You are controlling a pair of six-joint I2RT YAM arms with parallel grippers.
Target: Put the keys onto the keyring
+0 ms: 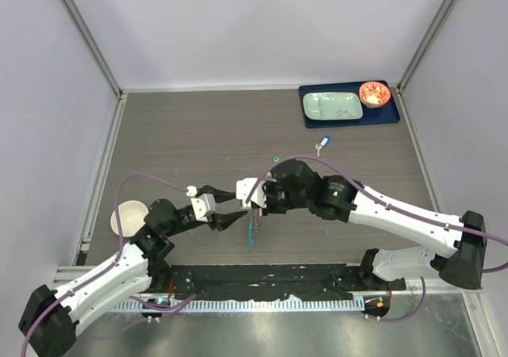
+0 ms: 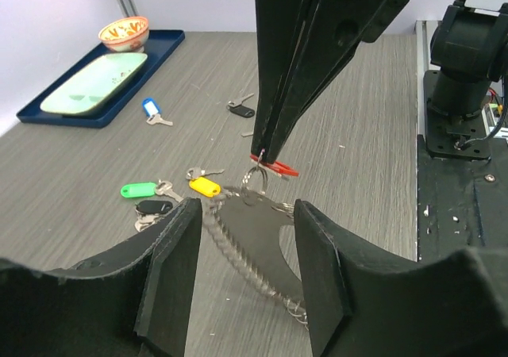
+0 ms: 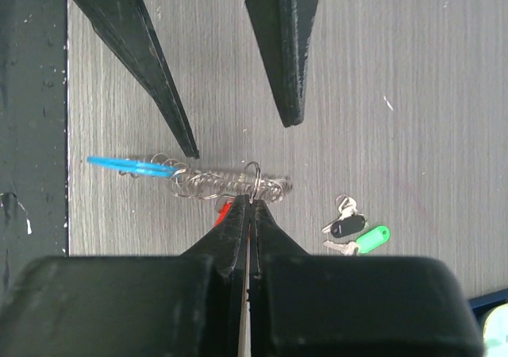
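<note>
Both arms reached inward, wrists nearly meeting mid-table. Left gripper [image 1: 236,208] sat raised and near horizontal, jaws spread apart. Right gripper [image 1: 255,208] pointed down at a slant, fingers [image 3: 238,218] pinched fully together, tips just ahead of the left's gap.

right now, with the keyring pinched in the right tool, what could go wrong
The right tool grips the keyring only at its very tips, so it could slip or twist free. The left tool stands open over the keyring, not clamping it, so the keyring may slide if tugged.
</note>
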